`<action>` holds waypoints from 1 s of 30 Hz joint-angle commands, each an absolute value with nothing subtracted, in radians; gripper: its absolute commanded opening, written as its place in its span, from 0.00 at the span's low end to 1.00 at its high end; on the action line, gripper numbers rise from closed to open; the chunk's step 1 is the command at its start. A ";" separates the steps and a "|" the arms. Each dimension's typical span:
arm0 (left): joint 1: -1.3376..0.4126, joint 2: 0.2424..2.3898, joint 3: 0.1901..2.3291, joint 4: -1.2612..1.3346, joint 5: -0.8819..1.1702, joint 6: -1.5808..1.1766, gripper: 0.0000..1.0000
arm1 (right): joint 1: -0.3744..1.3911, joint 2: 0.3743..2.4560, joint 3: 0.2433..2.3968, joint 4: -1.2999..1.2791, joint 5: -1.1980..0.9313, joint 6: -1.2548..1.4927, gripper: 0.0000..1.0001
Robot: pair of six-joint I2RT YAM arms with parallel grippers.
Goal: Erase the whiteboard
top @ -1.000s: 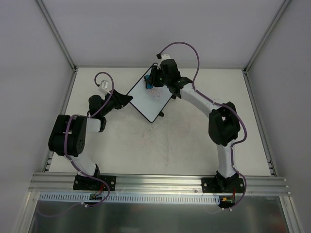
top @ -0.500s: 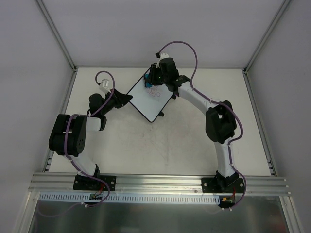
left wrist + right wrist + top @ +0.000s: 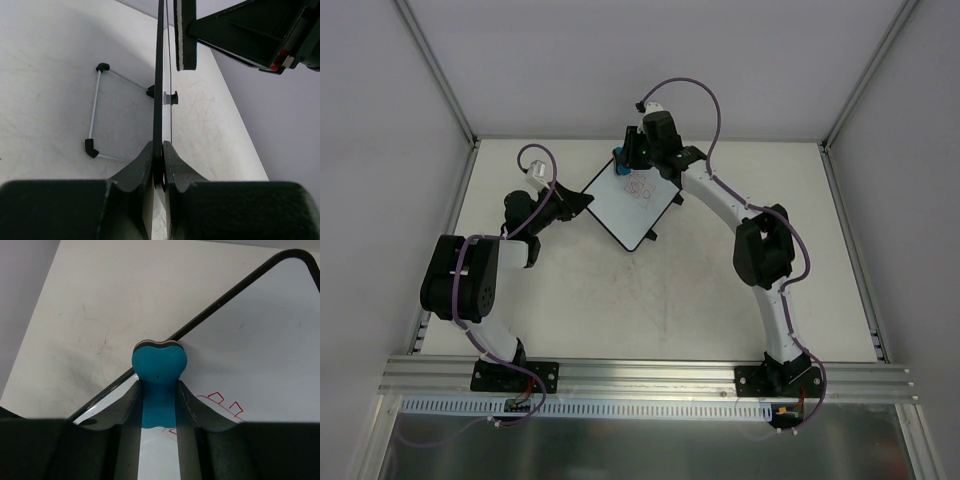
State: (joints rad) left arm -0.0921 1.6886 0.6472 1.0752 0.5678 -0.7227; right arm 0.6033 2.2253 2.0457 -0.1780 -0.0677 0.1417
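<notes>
The whiteboard [image 3: 628, 208] lies tilted at the back middle of the table, white with a thin black rim and a small red scribble [image 3: 638, 188]. My left gripper [image 3: 582, 203] is shut on its left corner; the left wrist view shows the board edge-on [image 3: 159, 90] between the fingers. My right gripper [image 3: 623, 165] is shut on the blue eraser [image 3: 159, 371], which rests at the board's far rim [image 3: 220, 302]. The red scribble [image 3: 220, 402] lies just on the near side of my right fingers [image 3: 187, 407].
A wire stand with black corner pieces [image 3: 95, 112] sits under the board. The table [image 3: 660, 300] has walls on three sides and an aluminium rail [image 3: 650, 375] at the near edge.
My right gripper has moved the eraser up and to the left across the board, from beside the scribble to the far rim. The left arm and the board have not moved.
</notes>
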 commanded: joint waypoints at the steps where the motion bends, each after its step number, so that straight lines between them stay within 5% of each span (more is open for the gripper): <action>1: -0.100 1.674 0.653 1.112 0.564 -0.661 0.00 | 0.598 2.238 2.088 -0.207 -0.049 0.158 0.00; 30: -0.101 1.680 0.623 1.157 0.583 -0.663 0.00 | 0.453 2.286 1.924 -0.212 -0.115 0.340 0.00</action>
State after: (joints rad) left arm -0.0921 1.6886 0.6361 1.0931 0.5636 -0.7242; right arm 0.4767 2.2639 1.9652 -0.1967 -0.1024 0.2779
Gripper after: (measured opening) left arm 0.084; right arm 0.313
